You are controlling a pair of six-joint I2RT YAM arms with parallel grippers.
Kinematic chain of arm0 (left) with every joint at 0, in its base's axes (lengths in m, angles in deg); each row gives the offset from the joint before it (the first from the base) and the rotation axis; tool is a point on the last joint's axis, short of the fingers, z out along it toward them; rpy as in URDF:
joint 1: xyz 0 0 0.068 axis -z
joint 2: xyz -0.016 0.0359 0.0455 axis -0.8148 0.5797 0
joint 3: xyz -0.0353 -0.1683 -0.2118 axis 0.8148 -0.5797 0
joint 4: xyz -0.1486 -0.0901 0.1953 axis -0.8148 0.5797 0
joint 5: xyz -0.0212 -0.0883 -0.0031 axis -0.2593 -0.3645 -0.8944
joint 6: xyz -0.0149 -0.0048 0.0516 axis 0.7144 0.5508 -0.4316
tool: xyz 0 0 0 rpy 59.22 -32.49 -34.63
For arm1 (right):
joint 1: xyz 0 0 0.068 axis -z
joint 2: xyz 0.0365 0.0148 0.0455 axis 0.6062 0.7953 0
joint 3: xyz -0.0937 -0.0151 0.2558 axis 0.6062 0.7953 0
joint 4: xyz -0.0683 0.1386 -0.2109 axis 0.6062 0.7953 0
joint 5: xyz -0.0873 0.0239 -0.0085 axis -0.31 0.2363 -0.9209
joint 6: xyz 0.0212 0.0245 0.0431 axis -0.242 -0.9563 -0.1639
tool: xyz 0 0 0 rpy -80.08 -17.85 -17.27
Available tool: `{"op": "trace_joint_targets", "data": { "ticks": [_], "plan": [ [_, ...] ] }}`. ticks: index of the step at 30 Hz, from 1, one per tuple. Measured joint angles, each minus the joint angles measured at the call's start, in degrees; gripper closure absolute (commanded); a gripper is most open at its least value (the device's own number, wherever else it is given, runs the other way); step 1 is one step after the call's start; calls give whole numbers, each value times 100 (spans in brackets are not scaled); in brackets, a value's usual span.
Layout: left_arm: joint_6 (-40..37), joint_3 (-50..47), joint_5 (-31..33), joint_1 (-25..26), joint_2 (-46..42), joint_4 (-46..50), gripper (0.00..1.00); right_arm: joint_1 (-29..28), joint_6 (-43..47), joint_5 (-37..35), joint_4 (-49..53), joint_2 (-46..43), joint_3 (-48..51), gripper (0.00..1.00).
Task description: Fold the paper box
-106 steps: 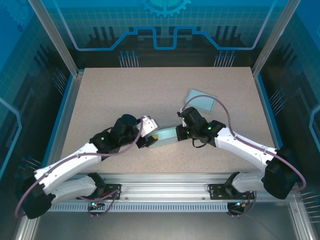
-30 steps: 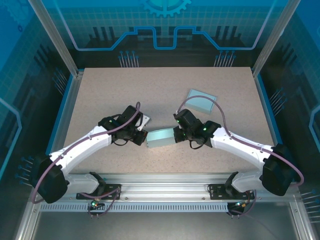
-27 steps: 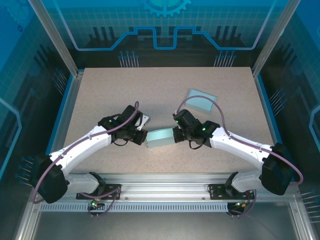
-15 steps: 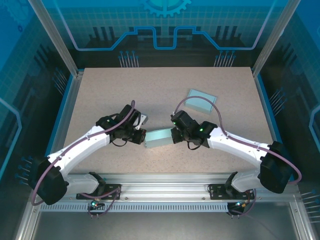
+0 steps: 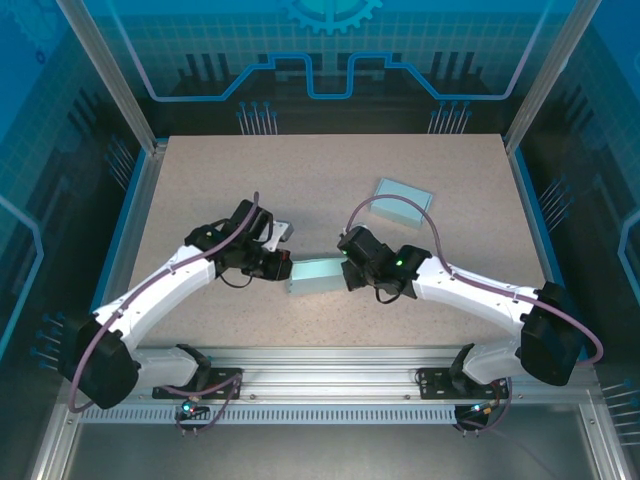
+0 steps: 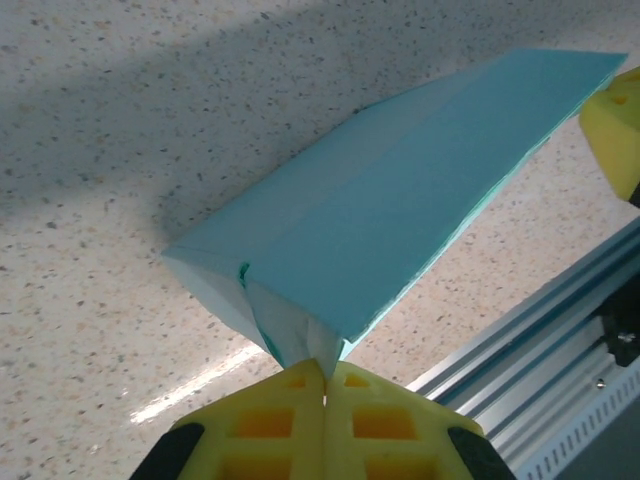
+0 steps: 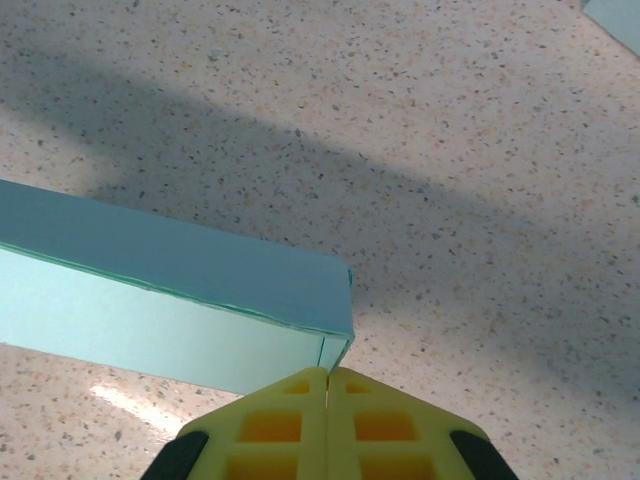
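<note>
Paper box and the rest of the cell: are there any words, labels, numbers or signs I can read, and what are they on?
No readable text anywhere.
paper box: plain teal faces with no print, in the top and both wrist views.
flat teal sheet: blank.
back panel: a gear emblem and line pattern, no letters or digits.

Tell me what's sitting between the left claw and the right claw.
The box spans that stretch in the top view, with the left claw shut on one end and the right claw shut on the other.
</note>
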Motion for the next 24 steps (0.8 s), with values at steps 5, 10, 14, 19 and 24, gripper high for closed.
{"op": "trace_joint_targets", "data": {
  "ticks": [5, 10, 14, 19, 24],
  "plan": [
    [236, -2, -417, -92, 205, -160, 100, -118, 2, -378, 334, 9, -90, 97],
    [422, -2, -807, -216, 271, -339, 100, -249, 4, -734, 590, 133, -210, 97],
    [542, -4, -1029, -291, 282, -407, 100, -343, 4, -1005, 715, 260, -293, 97],
    [717, -138, -1421, -455, 282, -643, 100, -400, 7, -1241, 804, 413, -391, 97],
    [960, -376, -1814, -684, 284, -966, 100, -450, 22, -1401, 885, 549, -511, 97]
  ]
}}
